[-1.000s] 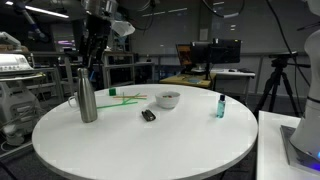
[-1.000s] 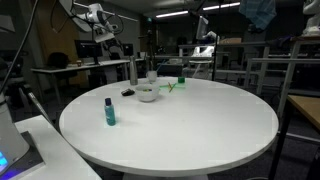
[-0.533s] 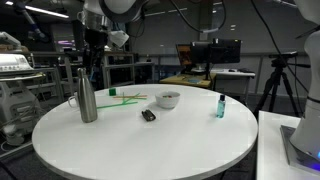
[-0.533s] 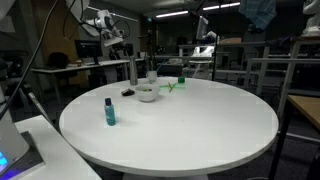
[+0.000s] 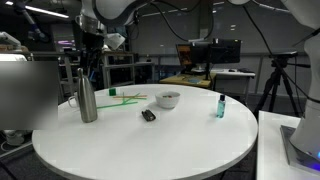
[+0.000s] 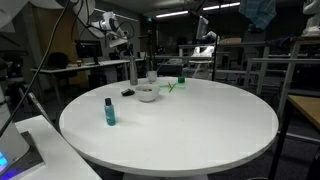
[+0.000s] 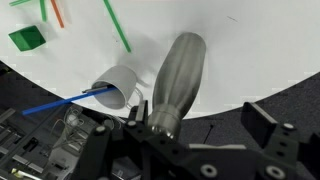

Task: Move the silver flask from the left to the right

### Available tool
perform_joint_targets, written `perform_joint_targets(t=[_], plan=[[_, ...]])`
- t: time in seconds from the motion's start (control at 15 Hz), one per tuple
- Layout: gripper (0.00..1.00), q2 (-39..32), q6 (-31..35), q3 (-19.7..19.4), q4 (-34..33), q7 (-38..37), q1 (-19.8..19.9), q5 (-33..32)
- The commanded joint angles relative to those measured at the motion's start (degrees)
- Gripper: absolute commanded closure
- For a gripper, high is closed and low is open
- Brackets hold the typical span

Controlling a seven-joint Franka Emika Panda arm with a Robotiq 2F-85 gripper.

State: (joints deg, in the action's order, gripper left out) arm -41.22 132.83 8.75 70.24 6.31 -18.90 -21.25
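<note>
Brushed-metal grey, upright: the silver flask (image 5: 88,101) stands on the round white worktop (image 5: 150,145), close to the rim at the picture's left side in an exterior view. A white mug (image 7: 118,88) sits just beside it, and the wrist view shows a blue stick (image 7: 55,101) poking out of the mug's mouth. Your gripper (image 5: 90,68) hangs directly over the flask. In the wrist view the fingers (image 7: 272,135) are spread wide, one on each side of the flask's cap, with clear gaps and no contact visible. The exterior views do not settle whether the fingertips are level with the neck or just above it. Toward the middle of the worktop there is a white bowl (image 5: 167,99), and a small dark object (image 5: 148,115) lies in front of it. Thin green sticks (image 5: 126,97) lie between the flask and the bowl. A teal bottle (image 5: 220,106) with a dark cap stands well apart on the opposite side, near the rim. The wrist view also picks up a green block (image 7: 27,38) and an orange stick (image 7: 56,12) lying flat beyond the mug.
</note>
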Motion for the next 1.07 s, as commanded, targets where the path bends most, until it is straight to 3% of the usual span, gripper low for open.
perform_joint_targets(t=[0.0,1.0], plan=[[0.0,-3.62,-1.52,-2.2,-6.93,-1.2,-1.7,1.29],[0.0,-9.99,-2.26,-1.94,-14.23,-3.27,-2.11,1.92]])
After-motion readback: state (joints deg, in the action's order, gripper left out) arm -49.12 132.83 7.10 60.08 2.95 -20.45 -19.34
